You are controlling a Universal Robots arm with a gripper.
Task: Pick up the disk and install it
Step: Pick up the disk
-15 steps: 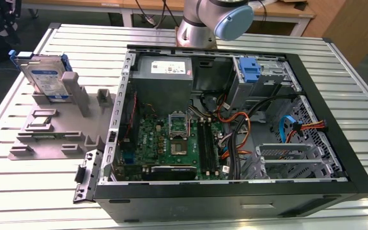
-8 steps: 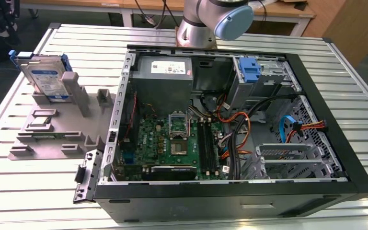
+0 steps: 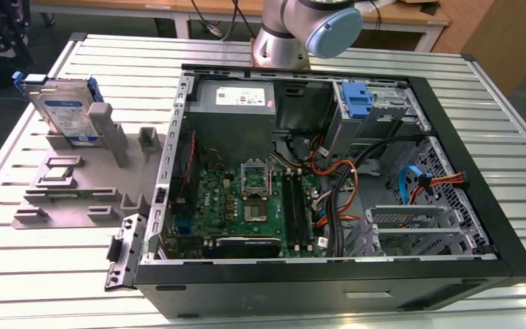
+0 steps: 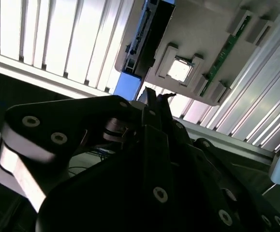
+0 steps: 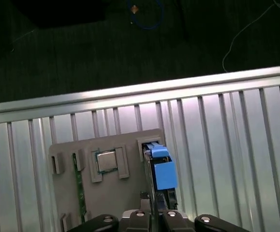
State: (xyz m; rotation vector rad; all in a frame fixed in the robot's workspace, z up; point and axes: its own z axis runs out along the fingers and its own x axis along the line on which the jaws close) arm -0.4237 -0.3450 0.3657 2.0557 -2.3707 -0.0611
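Disk [image 3: 65, 110] upright in grey holder [image 3: 73, 205] on surface [image 3: 44, 274], ten o'clock of computer case [image 3: 336, 293]; claw [image 5: 154, 199] clenched, empty, above disk.

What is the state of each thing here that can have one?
disk: standing on edge in the grey holder, not installed.
computer case: lying on its side, open.
processor chip: lying flat in a holder recess.
memory stick: on edge in a holder slot.
gripper: above the disk, apart from it.

The exterior view looks down from high over the whole case [image 3: 336, 291] and the holder [image 3: 71, 205] beside it. Both wrist views look from above that holder [image 5: 125, 193] [image 4: 198, 29], the first straight down, the second slanting. All three share its disk [image 3: 65, 113] [image 5: 165, 173] [image 4: 128, 88].
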